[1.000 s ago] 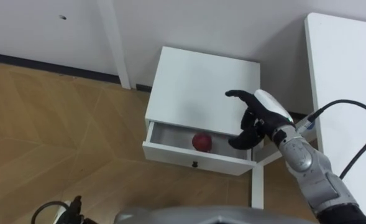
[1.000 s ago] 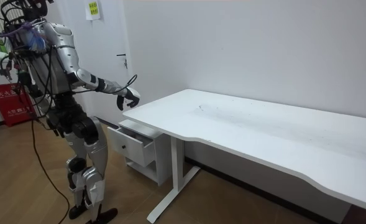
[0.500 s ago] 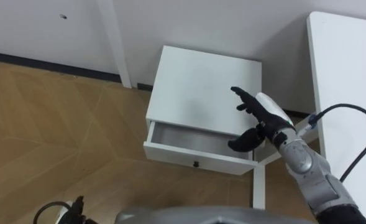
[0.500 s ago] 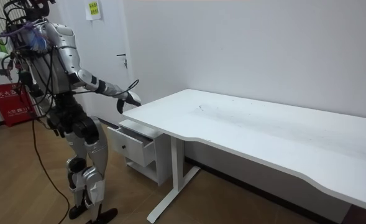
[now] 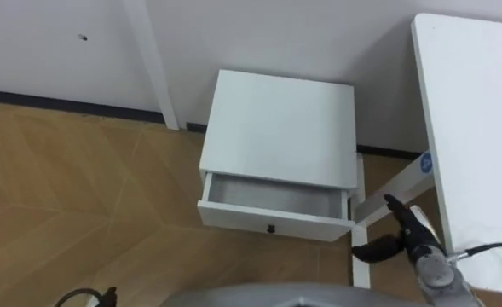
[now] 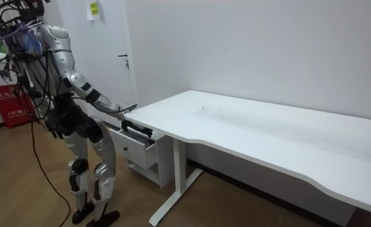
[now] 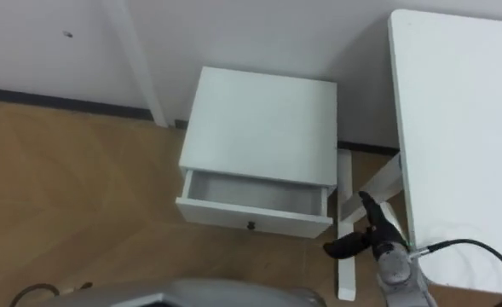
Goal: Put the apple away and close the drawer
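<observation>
Since the earlier frame the right hand [image 5: 408,236] has dropped from above the cabinet top to beside the drawer front. Left of the hand is a white, flat-topped cabinet [image 5: 280,119]. Its drawer [image 5: 233,213] is pulled out, and the apple's place cannot be told. The hand's fingers are spread wide, holding nothing. To its right is a smooth white desk [image 5: 472,102].

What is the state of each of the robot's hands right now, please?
Left hand: cannot be told.
Right hand: open, holding nothing, low beside the right end of the open drawer.
</observation>
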